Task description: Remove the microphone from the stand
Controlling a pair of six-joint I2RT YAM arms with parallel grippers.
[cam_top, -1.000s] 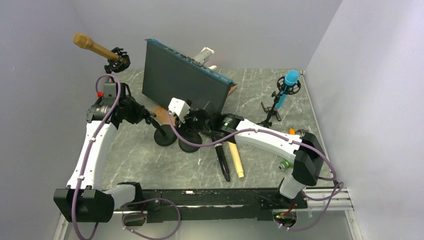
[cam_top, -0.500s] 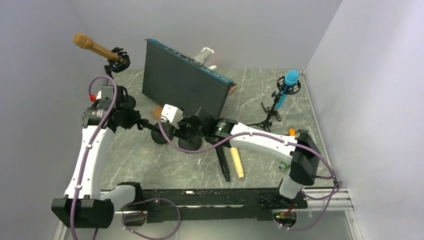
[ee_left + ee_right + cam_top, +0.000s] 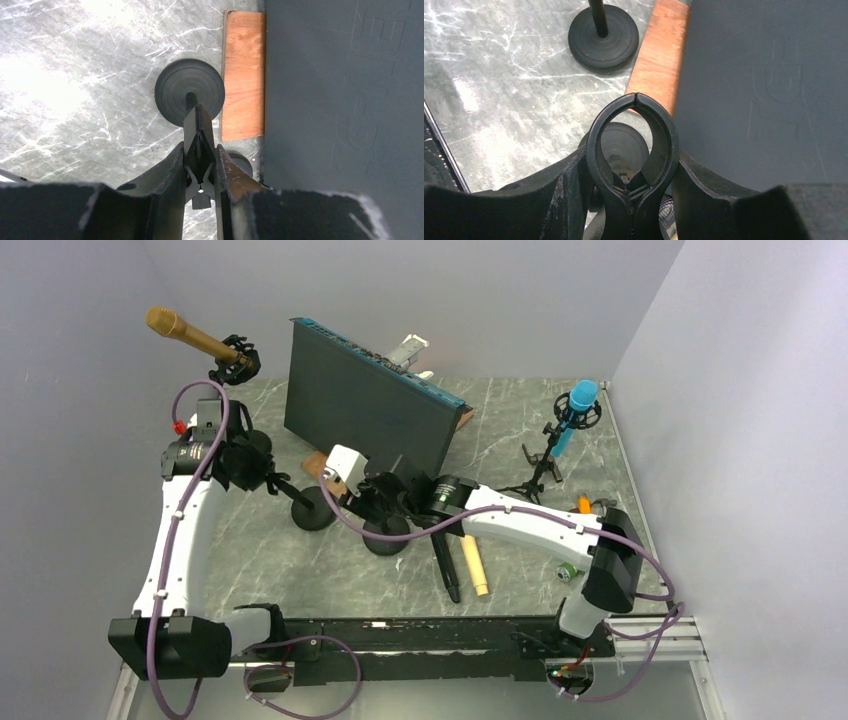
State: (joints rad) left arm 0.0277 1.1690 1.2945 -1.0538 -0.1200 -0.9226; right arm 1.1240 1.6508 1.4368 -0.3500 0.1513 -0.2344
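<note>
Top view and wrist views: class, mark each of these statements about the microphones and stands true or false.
1. The blue microphone sits on a tripod. True.
2. The gold microphone lies flat on the table. False: a mount holds it up at the far left.
3. A black microphone lies beside a pale stick. True.
4. The clip in the right gripper holds a microphone. False: its ring is empty.
5. The left gripper is open. False: it is shut on a stand.
</note>
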